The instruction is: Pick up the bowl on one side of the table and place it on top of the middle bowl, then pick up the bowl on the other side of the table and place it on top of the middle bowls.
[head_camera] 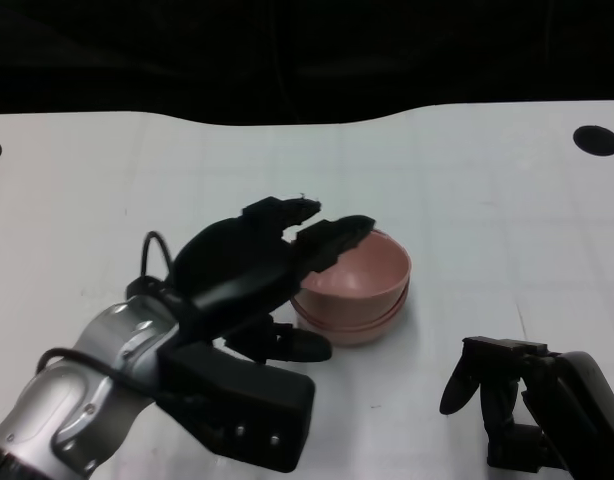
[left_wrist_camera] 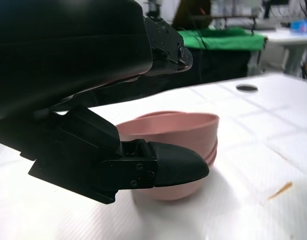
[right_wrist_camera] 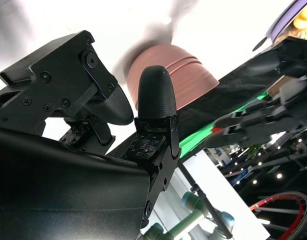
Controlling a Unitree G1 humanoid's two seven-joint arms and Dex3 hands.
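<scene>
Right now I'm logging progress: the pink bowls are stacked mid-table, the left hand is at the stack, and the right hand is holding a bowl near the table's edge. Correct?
Not quite. The right hand holds nothing; the head view shows it beside the stack with no bowl in it. The rest stands: the pink bowls are stacked mid-table, and the left hand is at the stack, fingers over its rim.

Head view looks down — wrist views sit low (all share the bowls [head_camera: 352,285]).
</scene>
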